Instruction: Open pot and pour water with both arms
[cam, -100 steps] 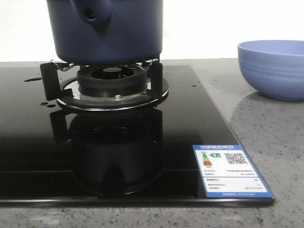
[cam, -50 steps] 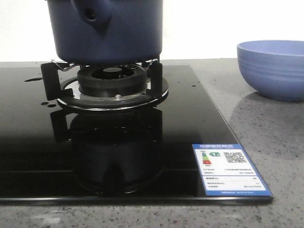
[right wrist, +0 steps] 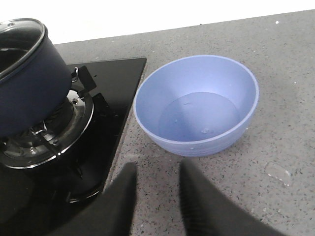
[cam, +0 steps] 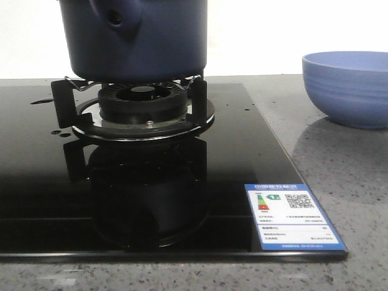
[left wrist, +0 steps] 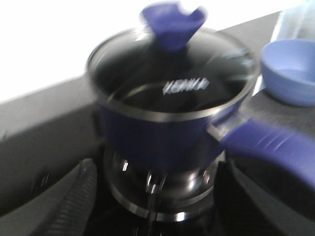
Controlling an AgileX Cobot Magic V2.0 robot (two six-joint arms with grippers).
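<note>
Pot (cam: 136, 39) sits on burner (cam: 142, 103), glass lid (left wrist: 172, 73) on. Right gripper (right wrist: 156, 189) jaws apart, empty — near bowl (right wrist: 197, 105). Left gripper's jaws: cannot tell.

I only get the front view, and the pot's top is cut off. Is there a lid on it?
Observer: Yes. The left wrist view shows a glass lid with a blue knob sitting on the pot.
Visitor: Is anything inside the bowl?
Observer: The bowl seems to hold a shallow pool of water.
Visitor: Where is an arm?
Observer: The right gripper hangs over the counter beside the bowl, with its jaws open and empty.
</note>
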